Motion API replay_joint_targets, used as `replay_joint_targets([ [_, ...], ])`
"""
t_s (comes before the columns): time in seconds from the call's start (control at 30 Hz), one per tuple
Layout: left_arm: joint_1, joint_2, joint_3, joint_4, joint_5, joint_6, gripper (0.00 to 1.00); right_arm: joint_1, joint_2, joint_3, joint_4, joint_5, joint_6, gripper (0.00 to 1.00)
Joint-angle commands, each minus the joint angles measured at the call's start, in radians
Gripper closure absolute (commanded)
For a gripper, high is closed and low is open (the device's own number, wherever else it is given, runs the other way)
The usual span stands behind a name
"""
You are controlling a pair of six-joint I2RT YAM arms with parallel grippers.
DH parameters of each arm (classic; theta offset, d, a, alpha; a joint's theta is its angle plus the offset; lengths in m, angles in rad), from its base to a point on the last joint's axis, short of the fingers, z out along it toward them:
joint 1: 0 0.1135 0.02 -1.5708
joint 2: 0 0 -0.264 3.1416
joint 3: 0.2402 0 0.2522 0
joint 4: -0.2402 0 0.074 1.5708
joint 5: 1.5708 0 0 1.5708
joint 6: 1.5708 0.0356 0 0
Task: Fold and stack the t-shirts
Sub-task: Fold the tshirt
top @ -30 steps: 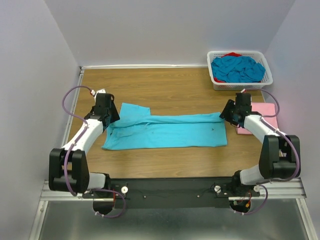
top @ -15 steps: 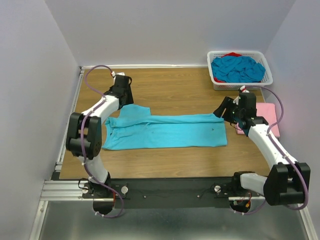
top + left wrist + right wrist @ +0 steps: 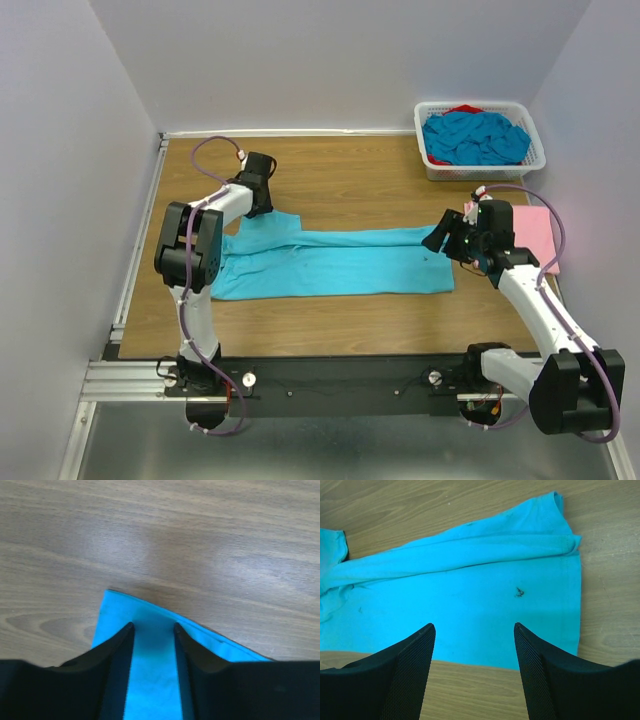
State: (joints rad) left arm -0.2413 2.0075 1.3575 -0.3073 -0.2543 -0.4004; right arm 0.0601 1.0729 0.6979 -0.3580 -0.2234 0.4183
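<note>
1. On the wooden table (image 3: 340, 175), one turquoise t-shirt (image 3: 330, 262) lies partly folded, long side running left to right between the two arms.
2. Shirt count: that one, plus one pale pink t-shirt (image 3: 535, 232) folded at the table's right edge. Then there's a heap of turquoise shirts (image 3: 475, 138) in the white basket (image 3: 480, 170) at the far right corner; can't tell how many are in the pile. A bit of red cloth (image 3: 463, 108) pokes out at the back of it.
3. Only marking I can find is a small dark speck (image 3: 519, 592) on the partly folded shirt near its right end, too tiny to say if it's print or a stain.
4. Left gripper (image 3: 153, 625) is down at the shirt's far left corner, fingers partly apart with the blue cloth showing flat between them. It's not pinching anything that I can see.
5. Right gripper (image 3: 474, 626) hangs over the shirt's right end with its jaws spread wide, holding nothing.
</note>
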Motion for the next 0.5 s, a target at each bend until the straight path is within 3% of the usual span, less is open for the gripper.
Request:
replay_joint_targets([
  [0.0,-0.012,0.039,-0.006,-0.033,-0.003,-0.023,0.6,0.009,-0.018,-0.015,-0.024,-0.021,-0.013,0.29],
  [0.13,-0.019,0.027,-0.018,-0.047,-0.007,-0.025,0.88,0.007,-0.034,-0.018,-0.025,-0.024,-0.007,0.29],
  [0.17,-0.021,0.019,-0.02,-0.047,-0.008,-0.025,1.0,0.007,-0.045,-0.02,-0.025,-0.025,-0.007,0.29],
  [0.47,-0.032,-0.153,-0.055,-0.064,-0.022,-0.046,1.0,0.007,-0.096,-0.024,-0.038,-0.042,-0.003,0.29],
])
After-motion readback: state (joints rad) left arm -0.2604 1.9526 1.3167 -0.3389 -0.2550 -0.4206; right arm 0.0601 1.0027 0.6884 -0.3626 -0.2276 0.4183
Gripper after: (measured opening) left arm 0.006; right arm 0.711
